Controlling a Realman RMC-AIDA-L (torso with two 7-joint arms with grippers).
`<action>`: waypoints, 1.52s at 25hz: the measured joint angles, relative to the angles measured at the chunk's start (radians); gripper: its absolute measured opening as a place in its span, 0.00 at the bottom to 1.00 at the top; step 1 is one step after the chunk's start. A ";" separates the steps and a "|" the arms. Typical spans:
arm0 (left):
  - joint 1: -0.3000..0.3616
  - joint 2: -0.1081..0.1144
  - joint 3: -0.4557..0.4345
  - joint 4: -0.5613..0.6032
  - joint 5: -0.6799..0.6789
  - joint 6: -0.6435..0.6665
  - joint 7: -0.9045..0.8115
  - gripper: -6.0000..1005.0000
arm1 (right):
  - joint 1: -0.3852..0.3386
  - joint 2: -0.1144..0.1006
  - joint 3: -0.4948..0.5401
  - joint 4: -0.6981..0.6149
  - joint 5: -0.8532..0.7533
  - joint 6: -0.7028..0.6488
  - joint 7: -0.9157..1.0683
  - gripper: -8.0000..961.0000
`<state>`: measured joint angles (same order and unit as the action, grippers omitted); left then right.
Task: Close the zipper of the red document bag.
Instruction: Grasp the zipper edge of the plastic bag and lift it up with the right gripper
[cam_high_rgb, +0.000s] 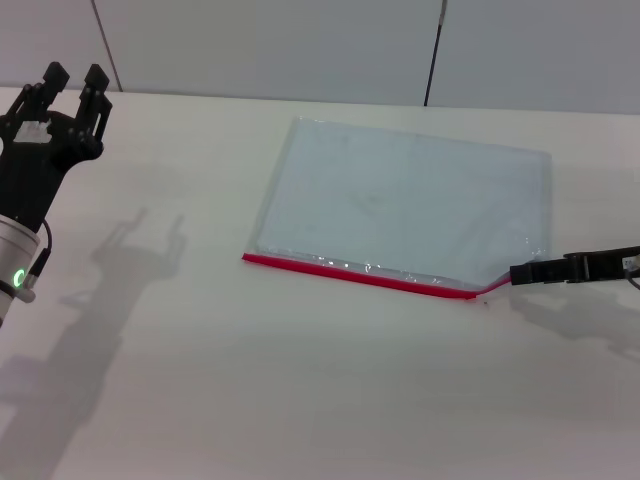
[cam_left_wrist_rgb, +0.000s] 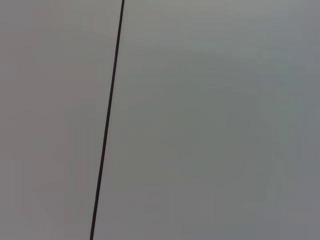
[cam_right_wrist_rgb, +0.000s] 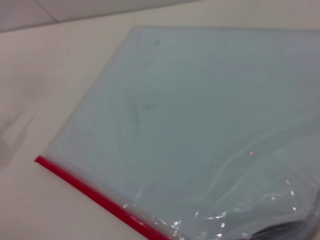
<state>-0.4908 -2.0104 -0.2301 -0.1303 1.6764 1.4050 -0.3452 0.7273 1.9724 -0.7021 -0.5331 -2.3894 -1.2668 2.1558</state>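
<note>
In the head view, the red document bag (cam_high_rgb: 405, 205) lay flat on the pale table (cam_high_rgb: 300, 400), roughly centre and a little to the robot's right, with its zipper (cam_high_rgb: 355, 273) along the long edge nearest the robot. The right gripper (cam_high_rgb: 517, 275) reached in low from the right and met the zipper's right end, where the red strip kinked upward off the table; whether the fingers were pinched on the zipper there, or still open around it, was too small to tell. The left gripper (cam_high_rgb: 70, 75) stood raised at the far left, well apart from the bag, its fingers spread and holding nothing, so it looked parked rather than bracing the pouch.

The left wrist view showed only a grey wall panel with a dark seam (cam_left_wrist_rgb: 107, 120), which fitted an arm pointed away from the work.

The right wrist view looked across the translucent pouch (cam_right_wrist_rgb: 200, 115) toward the zipper's far end (cam_right_wrist_rgb: 95, 195); the plastic nearest the camera was wrinkled.
</note>
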 joint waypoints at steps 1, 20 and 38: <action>0.000 0.000 0.000 0.000 0.000 0.000 0.000 0.48 | 0.002 0.000 0.000 0.004 -0.005 0.008 0.003 0.70; -0.003 -0.001 0.000 0.000 -0.002 -0.024 0.000 0.48 | 0.026 0.036 0.020 0.020 0.000 0.137 0.012 0.70; -0.007 -0.002 0.000 0.000 -0.006 -0.029 0.000 0.48 | 0.075 0.042 0.021 0.098 -0.043 0.267 0.012 0.70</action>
<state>-0.4981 -2.0123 -0.2305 -0.1304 1.6702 1.3759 -0.3452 0.8019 2.0141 -0.6809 -0.4352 -2.4323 -1.0001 2.1678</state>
